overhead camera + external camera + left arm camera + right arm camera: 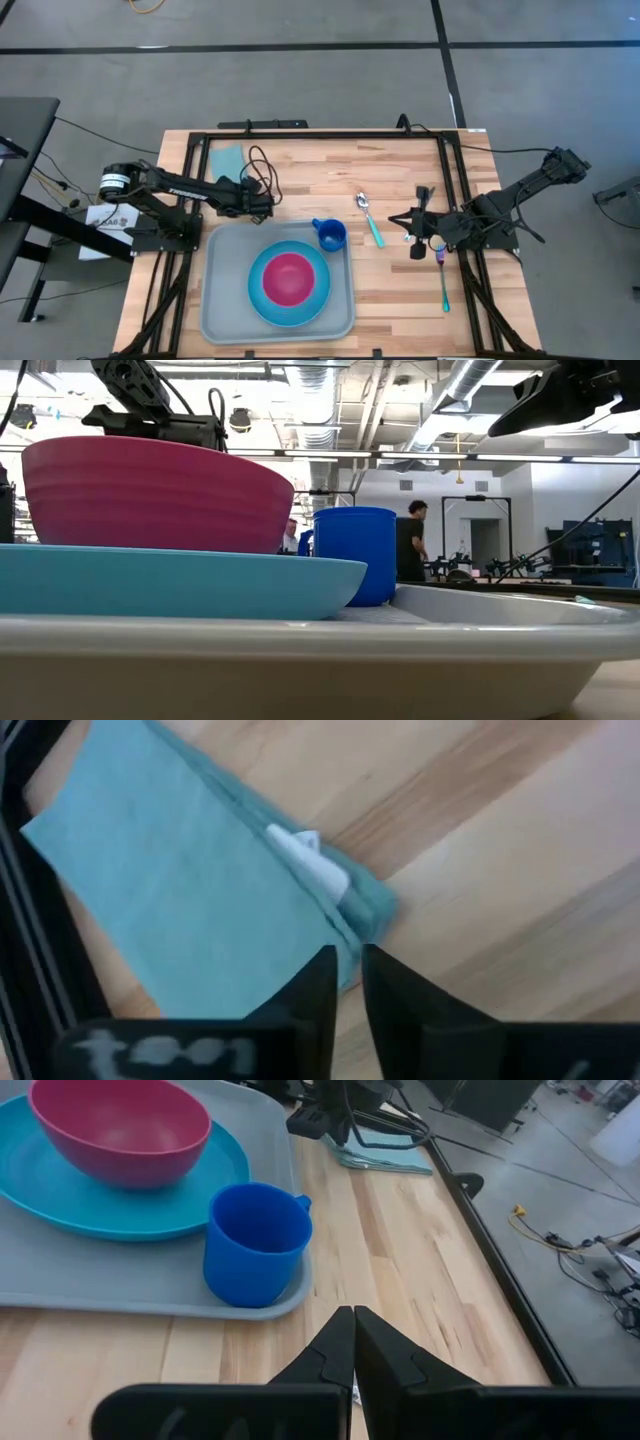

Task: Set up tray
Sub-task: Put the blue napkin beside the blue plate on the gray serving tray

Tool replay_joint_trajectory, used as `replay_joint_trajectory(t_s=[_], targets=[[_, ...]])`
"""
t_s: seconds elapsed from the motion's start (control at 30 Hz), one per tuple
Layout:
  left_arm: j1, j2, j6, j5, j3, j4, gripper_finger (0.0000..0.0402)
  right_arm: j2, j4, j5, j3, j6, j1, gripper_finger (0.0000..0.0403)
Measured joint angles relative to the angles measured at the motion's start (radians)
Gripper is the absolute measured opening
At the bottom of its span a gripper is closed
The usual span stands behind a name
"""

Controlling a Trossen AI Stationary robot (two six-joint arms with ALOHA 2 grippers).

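Your left pincer [345, 982] shows a thin gap, tips over the teal napkin [190, 890]. From above, the tray [222, 310] sits lower middle on the counter [400, 310]; right pincer [353, 1342] closed, empty.

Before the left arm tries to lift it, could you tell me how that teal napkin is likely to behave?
The napkin lies flat and folded on the wooden table, so it will probably be floppy and light. Its layered edge suggests it may unfold or drape when lifted. Pushed, it would likely bunch rather than slide.
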Motion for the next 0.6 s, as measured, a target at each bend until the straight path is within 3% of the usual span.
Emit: replay_joint_trajectory(t_s=[0.3,0.6], targets=[[0.000,0.002,0.055,-0.001,0.001,0.058,0.0126,0.000,0.000,0.000,0.000,0.000,0.000,0.0001],[0.036,0.002,-0.028,-0.008,-0.067,0.160,0.0165,0.000,0.000,-0.001,0.000,0.000,0.000,0.0001]])
